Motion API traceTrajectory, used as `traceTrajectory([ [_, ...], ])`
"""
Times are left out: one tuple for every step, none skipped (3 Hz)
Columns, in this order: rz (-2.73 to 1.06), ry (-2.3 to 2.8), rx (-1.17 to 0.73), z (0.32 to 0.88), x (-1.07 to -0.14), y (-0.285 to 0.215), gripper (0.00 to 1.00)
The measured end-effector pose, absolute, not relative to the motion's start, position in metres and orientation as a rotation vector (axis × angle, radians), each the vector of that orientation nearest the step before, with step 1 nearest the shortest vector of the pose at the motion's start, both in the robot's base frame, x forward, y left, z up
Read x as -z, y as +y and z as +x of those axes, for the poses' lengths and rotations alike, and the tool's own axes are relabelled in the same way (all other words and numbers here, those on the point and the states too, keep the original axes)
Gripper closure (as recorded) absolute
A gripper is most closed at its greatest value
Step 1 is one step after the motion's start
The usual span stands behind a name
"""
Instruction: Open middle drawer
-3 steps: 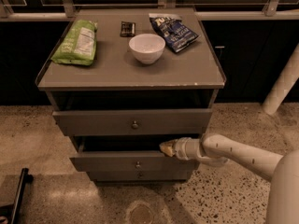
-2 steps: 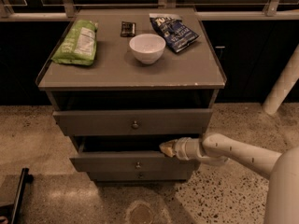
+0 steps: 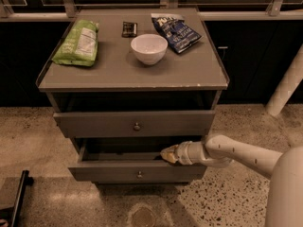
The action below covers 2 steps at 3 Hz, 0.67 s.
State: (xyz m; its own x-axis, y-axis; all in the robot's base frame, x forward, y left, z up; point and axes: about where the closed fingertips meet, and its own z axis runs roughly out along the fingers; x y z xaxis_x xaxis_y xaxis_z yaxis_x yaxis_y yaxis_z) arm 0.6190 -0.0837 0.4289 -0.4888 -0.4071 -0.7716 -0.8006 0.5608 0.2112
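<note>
1. Pincer [image 3: 166, 154] rests at the pulled-out middle drawer's [image 3: 113, 171] upper front edge; whether it is open or closed cannot be told.
2. Both pincer and drawer have shifted since a second ago.
3. Drawer front sits just below the pincer, long axis running left-right, face toward the camera.

arm [image 3: 246, 154]: single white arm; enters from the lower right corner and reaches leftward, nearly horizontal, rising slightly toward its tip.
rear link [image 3: 286, 188]: broad, rounded white housing; fills the lower right corner; stands upright.
wrist [image 3: 189, 152]: ringed white collar; in line with the arm, no visible bend.
gripper [image 3: 167, 154]: tan-coloured; at the arm's left end, in the lower middle of the view; points left, level with the wrist.
</note>
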Motion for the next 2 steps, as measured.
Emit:
traceTrajectory([
  [-0.964, 2.115, -0.744, 0.619, -0.429, -0.083, 1.00],
  [-0.930, 2.143, -0.731, 0.630, -0.423, -0.095, 1.00],
])
